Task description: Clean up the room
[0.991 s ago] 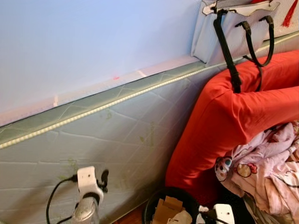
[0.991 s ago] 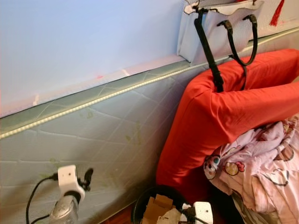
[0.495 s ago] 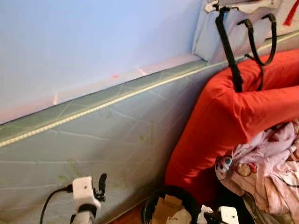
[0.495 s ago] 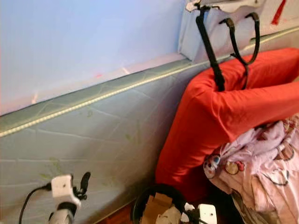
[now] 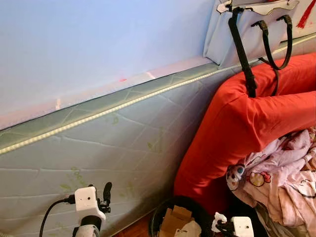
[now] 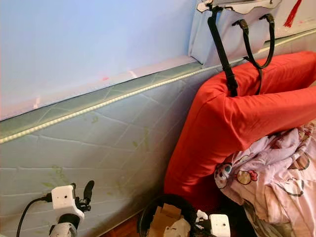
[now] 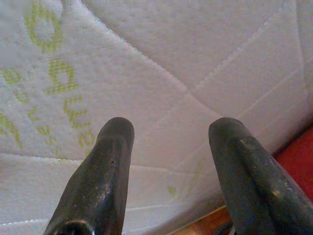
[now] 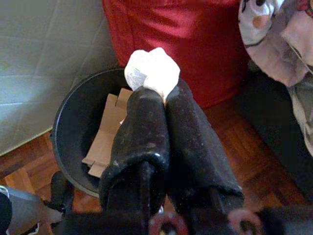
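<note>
- While clamped together, the right gripper (image 8: 164,95) pinches a crumpled white wad (image 8: 152,71), probably paper or tissue, at its fingertips; the wad pokes out just past the two black fingers (image 8: 139,132).
- To the left of and below the held wad sits a round black bin (image 8: 66,139) on a parquet wood floor (image 8: 249,152); the wad hangs just off the bin's right rim, not touching it.
- Inside the bin: a flattened piece of brown cardboard (image 8: 105,137).
- Beyond this gripper, a red cushion (image 8: 181,36) stands on the floor, touching or nearly touching the bin's far edge.
- Off to the right gripper's outer side, pink printed bedding (image 5: 281,182) spills down over the red cushion.
- Left gripper (image 7: 168,139): fingers spread apart, nothing between them, pointed at a quilted pale mattress (image 7: 195,58) stood on edge just ahead; green lettering on its cover.
- Farther up beyond both grippers, a pale blue wall (image 5: 98,44) rises above the mattress edge.
- Farthest, above the cushion: a pale handbag (image 5: 247,34) with black straps (image 5: 239,47) draped onto the cushion top.
</note>
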{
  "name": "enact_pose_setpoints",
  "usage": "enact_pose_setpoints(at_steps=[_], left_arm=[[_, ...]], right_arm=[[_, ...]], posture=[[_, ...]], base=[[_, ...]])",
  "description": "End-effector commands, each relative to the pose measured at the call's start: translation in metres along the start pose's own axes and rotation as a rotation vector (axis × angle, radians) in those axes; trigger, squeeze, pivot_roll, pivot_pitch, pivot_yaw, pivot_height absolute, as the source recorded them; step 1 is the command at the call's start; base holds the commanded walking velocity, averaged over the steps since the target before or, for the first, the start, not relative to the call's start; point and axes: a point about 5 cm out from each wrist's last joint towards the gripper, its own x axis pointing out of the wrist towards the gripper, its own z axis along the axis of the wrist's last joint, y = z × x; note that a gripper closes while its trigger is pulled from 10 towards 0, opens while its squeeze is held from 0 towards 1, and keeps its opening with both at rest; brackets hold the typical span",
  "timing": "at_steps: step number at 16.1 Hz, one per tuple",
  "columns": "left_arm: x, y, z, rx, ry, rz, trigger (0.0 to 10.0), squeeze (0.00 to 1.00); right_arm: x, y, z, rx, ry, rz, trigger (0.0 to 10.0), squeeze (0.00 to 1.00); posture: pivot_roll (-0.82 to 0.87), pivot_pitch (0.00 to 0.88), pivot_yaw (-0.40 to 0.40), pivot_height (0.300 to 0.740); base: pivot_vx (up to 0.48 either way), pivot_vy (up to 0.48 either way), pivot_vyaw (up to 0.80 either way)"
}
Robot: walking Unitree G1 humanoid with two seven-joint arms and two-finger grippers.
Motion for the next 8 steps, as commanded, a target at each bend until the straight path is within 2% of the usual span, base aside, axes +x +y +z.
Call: enact_pose_setpoints(at_steps=[1,5,7,8], left_arm=[[-0.002,0.000,-0.001,0.015,0.017,0.002,10.0,0.00],[0.000,-0.002,0.002,0.015,0.020,-0.004,10.0,0.00],[0.001,-0.001,0.005,0.017,0.015,-0.005,10.0,0.00],[0.001,-0.001,0.005,0.018,0.015,-0.005,10.0,0.00]], right_arm=[[-0.001,-0.001,0.000,0.001,-0.006,-0.013,10.0,0.00],[0.000,0.000,0.001,-0.021,-0.009,-0.001,10.0,0.00],[0.000,0.000,0.004,0.035,-0.059,-0.018,10.0,0.00],[0.010,0.009,0.058,-0.065,-0.345,0.023,10.0,0.00]], posture=[[0.02,0.000,-0.040,0.740],[0.03,0.000,-0.035,0.740],[0.02,0.000,-0.031,0.740],[0.02,0.000,-0.031,0.740]], base=[[0.000,0.000,0.00],[0.000,0.000,0.00],[0.000,0.000,0.00],[0.000,0.000,0.00]])
